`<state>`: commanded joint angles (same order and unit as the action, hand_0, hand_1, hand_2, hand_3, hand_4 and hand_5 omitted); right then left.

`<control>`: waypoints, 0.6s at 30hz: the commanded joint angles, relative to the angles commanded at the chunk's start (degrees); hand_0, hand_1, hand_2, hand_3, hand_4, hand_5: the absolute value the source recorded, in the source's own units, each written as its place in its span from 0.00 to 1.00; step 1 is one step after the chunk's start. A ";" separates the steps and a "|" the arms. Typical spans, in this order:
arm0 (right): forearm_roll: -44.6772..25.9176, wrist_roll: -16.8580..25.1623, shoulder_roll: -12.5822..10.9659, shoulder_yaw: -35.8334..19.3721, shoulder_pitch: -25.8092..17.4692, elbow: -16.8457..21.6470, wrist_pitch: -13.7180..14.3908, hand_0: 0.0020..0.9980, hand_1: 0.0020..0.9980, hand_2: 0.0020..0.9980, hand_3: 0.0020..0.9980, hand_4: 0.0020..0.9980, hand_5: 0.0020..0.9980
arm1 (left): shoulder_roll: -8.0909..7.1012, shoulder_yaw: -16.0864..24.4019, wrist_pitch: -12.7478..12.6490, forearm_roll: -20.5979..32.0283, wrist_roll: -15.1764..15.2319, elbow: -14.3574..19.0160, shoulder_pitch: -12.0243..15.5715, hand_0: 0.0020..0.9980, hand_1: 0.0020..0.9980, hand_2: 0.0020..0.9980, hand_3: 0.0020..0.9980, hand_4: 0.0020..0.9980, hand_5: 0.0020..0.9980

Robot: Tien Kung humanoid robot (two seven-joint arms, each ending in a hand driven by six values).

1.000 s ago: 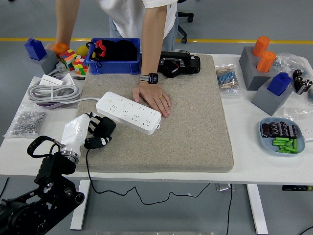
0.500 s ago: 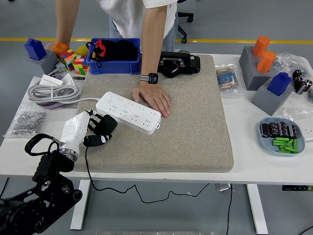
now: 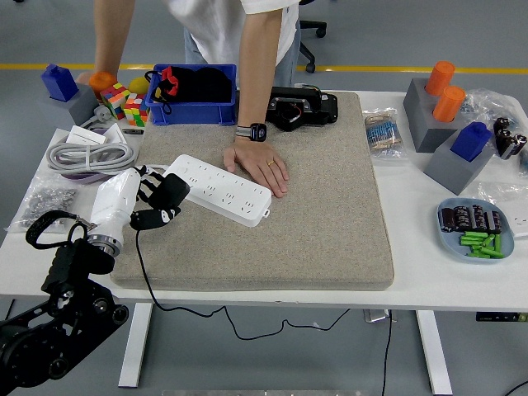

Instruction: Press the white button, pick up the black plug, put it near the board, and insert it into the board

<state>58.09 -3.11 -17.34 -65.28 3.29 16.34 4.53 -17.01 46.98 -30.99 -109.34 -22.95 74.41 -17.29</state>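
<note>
Head view: left hand curled around the plug, just beside the board; a person's hand rests on the board's far edge.

Left arm enters from the lower-left corner, black jointed links angled up and to the right, ending in a white wrist shell. Left hand extends rightward from that wrist, black fingers curled closed around a black plug. Right arm out of view.
</note>
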 joint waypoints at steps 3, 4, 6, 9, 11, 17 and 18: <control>-0.04 -0.02 0.00 0.01 0.02 -0.02 -0.02 0.61 0.58 0.58 0.58 0.65 0.38 | -0.02 -0.60 0.05 0.56 0.11 0.00 -1.01 0.39 0.39 0.38 0.56 0.70 0.00; -0.05 -0.03 -0.01 -0.02 0.01 -0.02 -0.01 0.61 0.58 0.57 0.58 0.65 0.38 | 0.04 -0.83 0.07 0.91 0.14 -0.08 -1.44 0.39 0.39 0.38 0.56 0.70 0.00; -0.08 -0.04 -0.03 -0.02 0.01 -0.02 -0.02 0.61 0.58 0.57 0.58 0.65 0.38 | 0.24 -1.26 0.13 1.78 0.24 -0.38 -2.27 0.39 0.39 0.38 0.56 0.70 0.00; -0.11 -0.06 -0.06 0.03 0.01 -0.05 -0.03 0.61 0.58 0.57 0.58 0.65 0.38 | 0.71 -1.84 0.21 3.41 0.42 -0.92 -3.51 0.39 0.39 0.38 0.56 0.70 0.00; -0.16 -0.06 -0.11 0.14 0.03 -0.05 -0.03 0.61 0.58 0.57 0.58 0.65 0.38 | 1.26 -2.22 0.23 4.59 0.51 -1.43 -4.44 0.38 0.39 0.38 0.56 0.70 0.00; -0.23 -0.07 -0.12 0.27 0.12 -0.01 -0.06 0.61 0.58 0.57 0.58 0.65 0.38 | 2.49 -3.51 0.52 4.83 0.12 -3.14 -6.55 0.38 0.39 0.38 0.56 0.71 0.00; -0.24 -0.07 -0.12 0.28 0.10 -0.01 -0.05 0.61 0.58 0.57 0.58 0.65 0.38 | 2.68 -3.55 0.50 4.94 0.15 -3.53 -6.74 0.38 0.39 0.38 0.56 0.71 0.00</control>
<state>57.85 -3.17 -17.47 -64.99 3.39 16.33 4.48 -14.33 43.43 -30.49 -104.40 -22.80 70.88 -24.03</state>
